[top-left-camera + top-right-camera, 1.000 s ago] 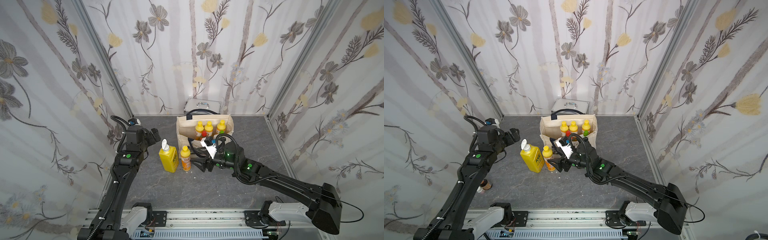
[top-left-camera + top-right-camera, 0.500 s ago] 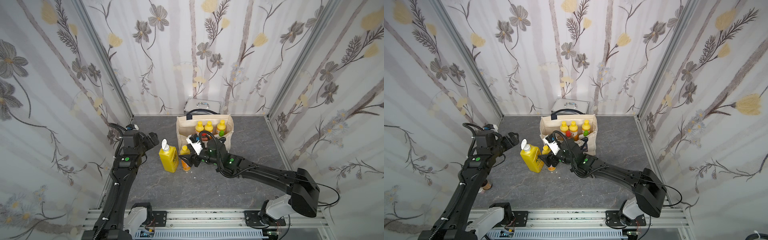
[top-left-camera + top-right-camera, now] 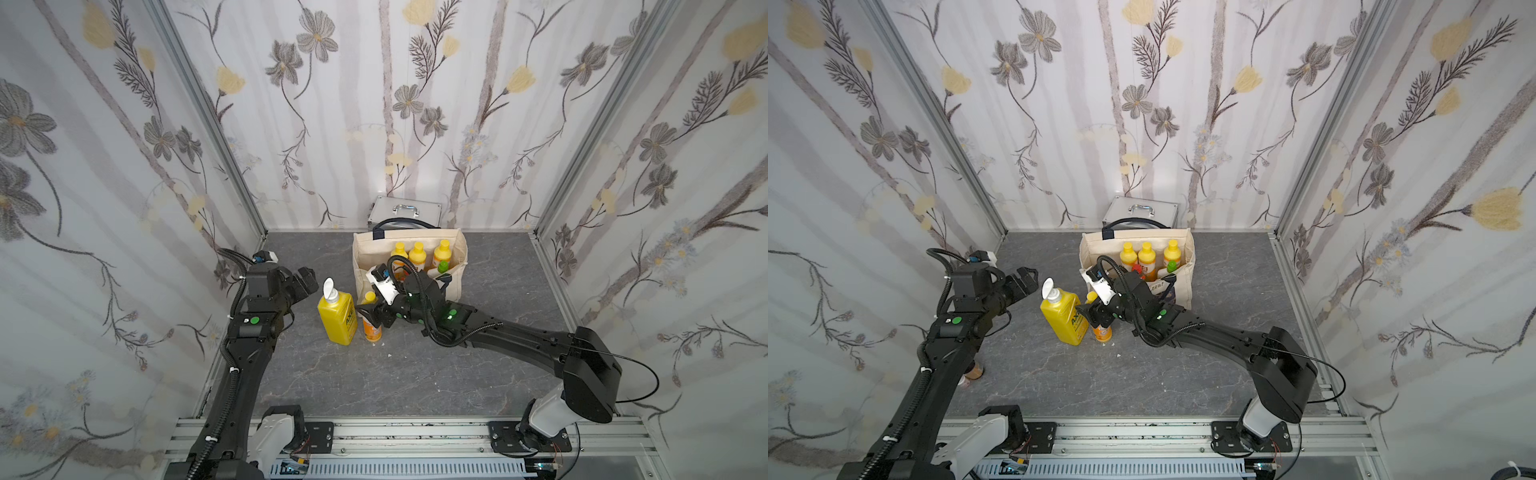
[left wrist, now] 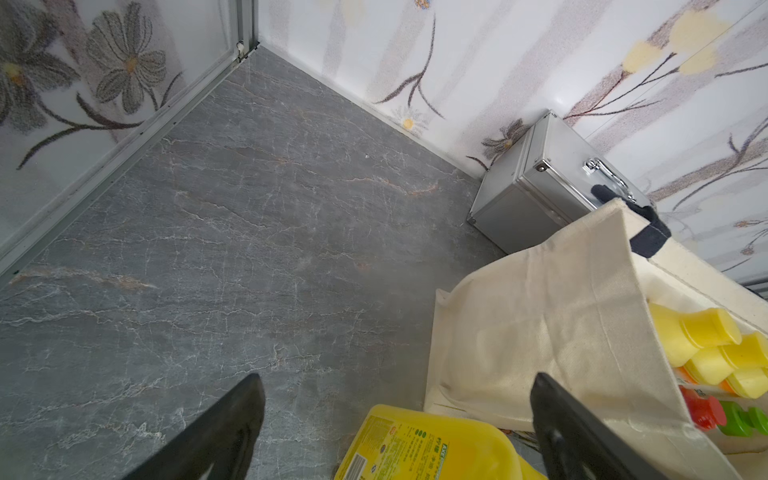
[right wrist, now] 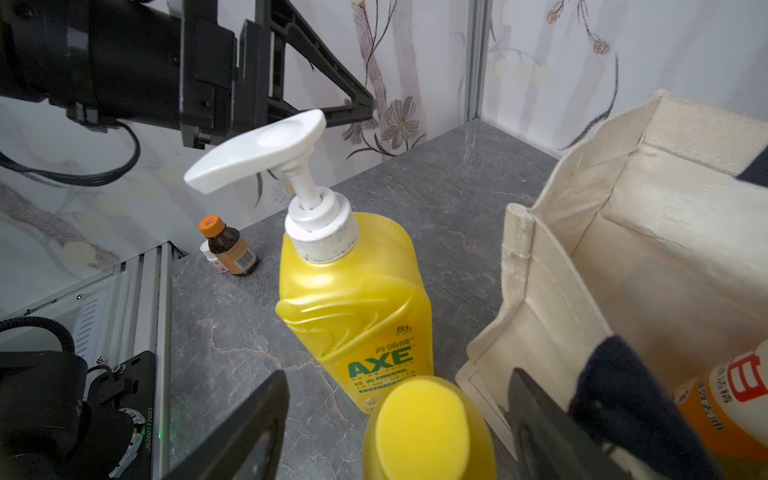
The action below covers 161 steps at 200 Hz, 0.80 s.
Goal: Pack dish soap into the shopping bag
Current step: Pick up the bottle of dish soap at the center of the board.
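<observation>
Fingers (image 5: 257, 424) of the right gripper (image 5: 397, 371) stand wide apart, 1 on each side of the yellow cap of a slim orange bottle (image 3: 372, 329). They do not seem to squeeze it yet. That bottle stands on the grey floor (image 3: 374, 386), just beside the big yellow pump bottle (image 5: 353, 311) and just in front of the shopping bag (image 3: 360, 257). The left gripper (image 4: 395, 376) is spread apart too and holds nothing, near the pump bottle.

So the step looks like picking up this orange bottle. Next, the fingers should likely close on it, lift it straight up and carry it over the bag's rim without bumping the pump bottle. In the bag stand 3 more orange bottles (image 3: 417, 255), 1 bottle with a red cap (image 3: 1138, 269) and 1 with a green cap (image 3: 1171, 264). 4 bottles stand outside.

Green letters on the pump bottle read "AXE". The bag's front shows letters like "oeur" in a top view. A small brown bottle (image 5: 228, 249) has a bar code.
</observation>
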Motion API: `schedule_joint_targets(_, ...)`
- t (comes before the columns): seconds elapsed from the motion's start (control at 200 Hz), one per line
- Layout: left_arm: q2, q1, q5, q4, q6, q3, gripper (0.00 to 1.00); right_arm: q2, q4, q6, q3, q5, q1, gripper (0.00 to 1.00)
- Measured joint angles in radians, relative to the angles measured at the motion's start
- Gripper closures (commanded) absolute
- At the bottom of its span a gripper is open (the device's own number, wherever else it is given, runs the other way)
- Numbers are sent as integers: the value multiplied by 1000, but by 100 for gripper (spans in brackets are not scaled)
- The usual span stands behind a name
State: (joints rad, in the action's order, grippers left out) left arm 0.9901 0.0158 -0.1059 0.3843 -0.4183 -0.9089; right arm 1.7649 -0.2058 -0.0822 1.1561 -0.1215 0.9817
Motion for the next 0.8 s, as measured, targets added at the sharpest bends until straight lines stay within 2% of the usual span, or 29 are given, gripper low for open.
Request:
schedule_joint_targets(0.275,3,0,-2,-13,3,13,0,32,-3,0,30,-16,-8,21)
schedule_joint_targets(0.804,2,0,-2,-31,3,23,0,64,10,5,52,-15,-14,37)
